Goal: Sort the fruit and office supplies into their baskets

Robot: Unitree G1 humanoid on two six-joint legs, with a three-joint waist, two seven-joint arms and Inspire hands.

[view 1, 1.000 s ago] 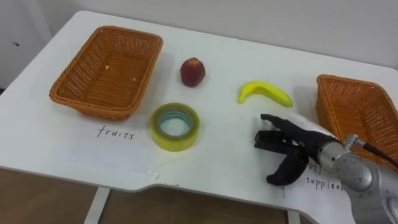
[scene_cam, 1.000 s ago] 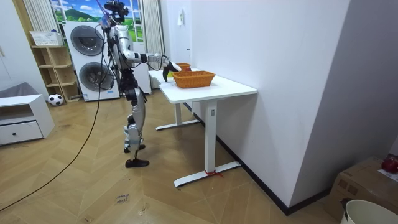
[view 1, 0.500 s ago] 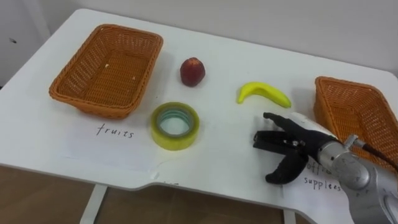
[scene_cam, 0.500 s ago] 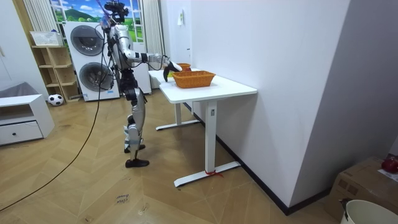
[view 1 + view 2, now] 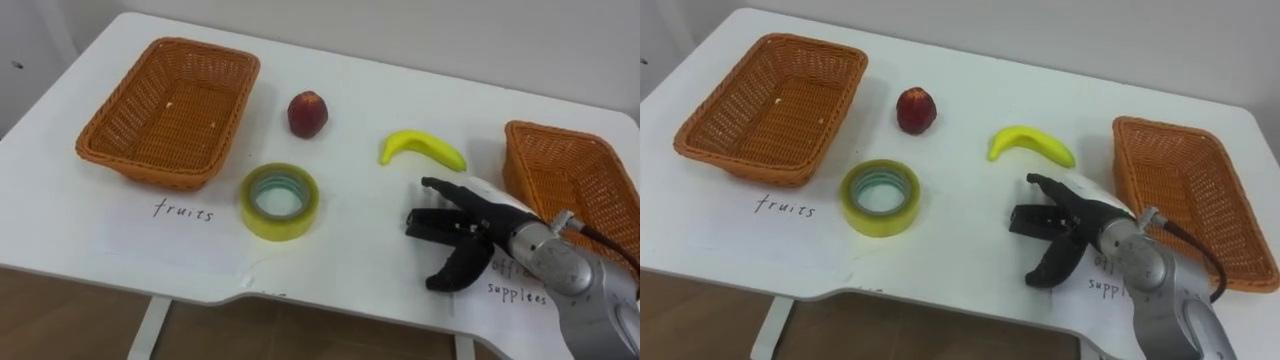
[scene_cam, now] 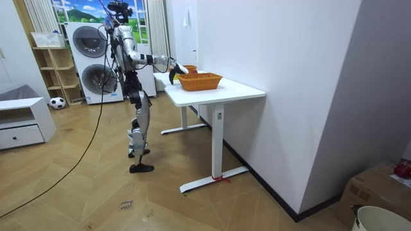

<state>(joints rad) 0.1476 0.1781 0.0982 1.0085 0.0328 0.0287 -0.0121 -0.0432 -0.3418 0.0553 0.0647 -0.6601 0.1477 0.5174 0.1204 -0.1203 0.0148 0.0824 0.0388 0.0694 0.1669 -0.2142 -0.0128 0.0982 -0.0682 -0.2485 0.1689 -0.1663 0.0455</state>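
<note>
A yellow banana (image 5: pixel 422 149) and a red apple (image 5: pixel 308 114) lie on the white table (image 5: pixel 370 80) between two wicker baskets. Nearer the front lies a yellow tape roll (image 5: pixel 281 201). The left basket (image 5: pixel 168 109) stands by a paper marked fruits; the right basket (image 5: pixel 572 183) stands by a paper marked supplies. Both baskets hold nothing. My right hand (image 5: pixel 463 230) hovers open above the table, just in front of the banana, fingers pointing left and thumb hanging down. In the room view I stand at the table's long front side with that arm (image 6: pixel 154 59) stretched over it.
The table's front edge (image 5: pixel 250 285) has a shallow cut-out. A white wall runs behind the table. In the room view, washing machines (image 6: pixel 90 61) and a shelf stand behind me on the wooden floor.
The right hand has drifted slightly away from me; the eye view shifted a little. Fruit, tape and baskets lie as before.
</note>
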